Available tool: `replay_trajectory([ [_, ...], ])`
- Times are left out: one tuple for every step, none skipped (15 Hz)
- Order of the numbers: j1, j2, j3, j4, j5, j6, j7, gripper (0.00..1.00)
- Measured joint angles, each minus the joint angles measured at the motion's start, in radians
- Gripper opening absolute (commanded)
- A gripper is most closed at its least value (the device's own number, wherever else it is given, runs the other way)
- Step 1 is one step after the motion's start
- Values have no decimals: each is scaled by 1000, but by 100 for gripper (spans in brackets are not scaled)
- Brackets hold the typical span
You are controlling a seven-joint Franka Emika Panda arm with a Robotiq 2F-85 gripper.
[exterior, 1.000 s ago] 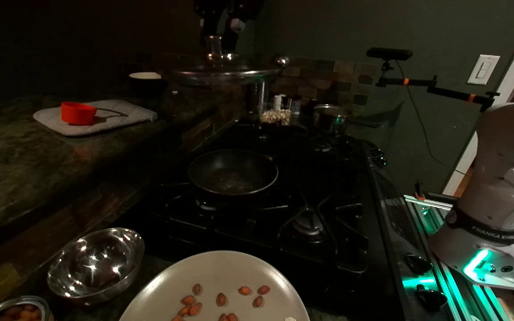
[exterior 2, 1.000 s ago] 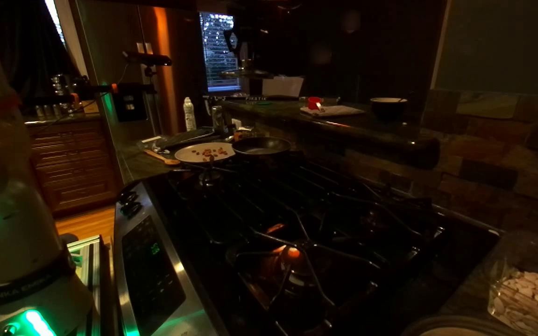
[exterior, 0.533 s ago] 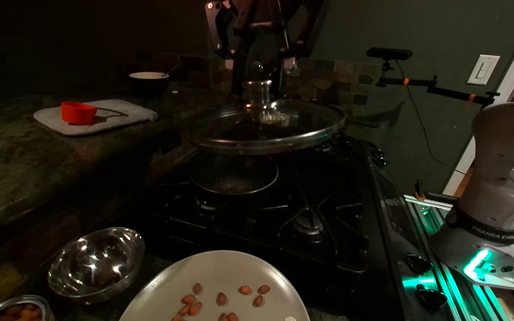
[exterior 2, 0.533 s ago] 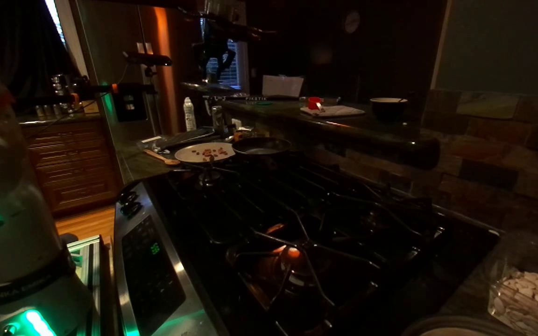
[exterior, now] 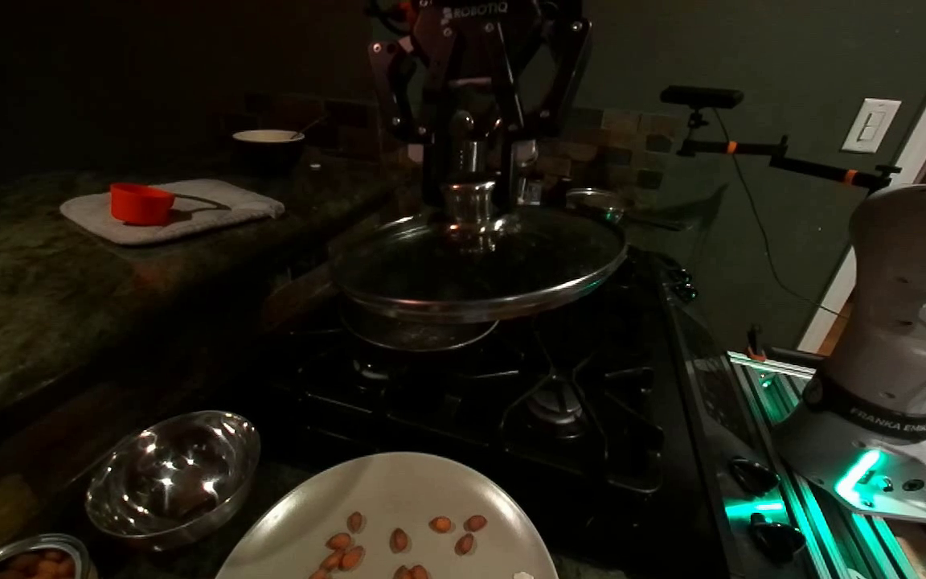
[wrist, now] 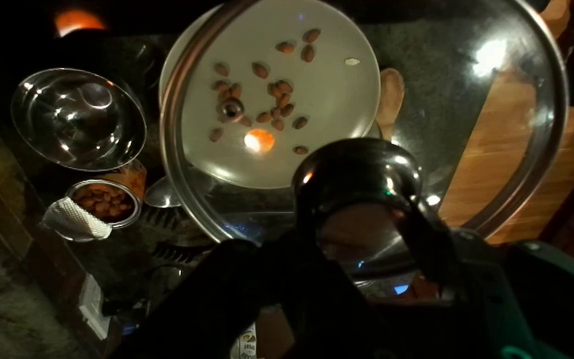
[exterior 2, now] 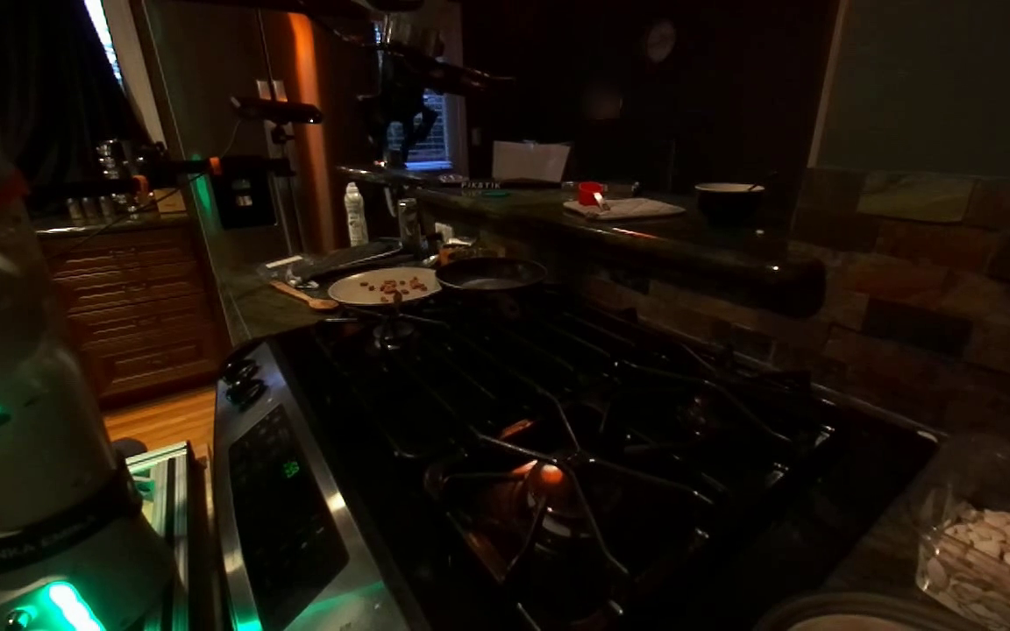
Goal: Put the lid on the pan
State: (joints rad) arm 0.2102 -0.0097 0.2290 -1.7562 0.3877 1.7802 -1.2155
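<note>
The pan is dark and rests on the stove. In an exterior view its far part shows only through or behind the glass lid. It shows whole in an exterior view. My gripper is shut on the lid's knob and holds the lid in the air. There the lid looks much wider than the pan, so it seems nearer that camera. In the wrist view the lid hangs in the gripper with the nut plate visible through its glass. The pan is out of the wrist view.
The white plate of nuts and the shiny steel bowl stand at the stove's end. An open can of nuts is beside the bowl. A raised counter with a red cup runs along the stove.
In an exterior view the gripper and held lid have moved right and down and look larger, now covering much of the pan. In an exterior view the gripper shifted left. The pan has not moved.
</note>
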Motion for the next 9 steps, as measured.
replay_trajectory([
  [0, 0, 0, 0, 0, 0, 0, 23],
  [0, 1, -1, -1, -12, 5, 5, 23],
  [-1, 4, -4, -5, -19, 20, 12, 23],
  [-4, 8, -8, -13, -22, 45, 17, 23],
  [-9, 11, -16, -24, -28, 74, 20, 23],
  [-14, 13, -24, -39, -38, 106, 23, 23],
  [-21, 15, -33, -55, -51, 140, 25, 23],
  [-29, 16, -42, -73, -62, 174, 30, 23],
  [-37, 16, -52, -92, -71, 206, 35, 23],
])
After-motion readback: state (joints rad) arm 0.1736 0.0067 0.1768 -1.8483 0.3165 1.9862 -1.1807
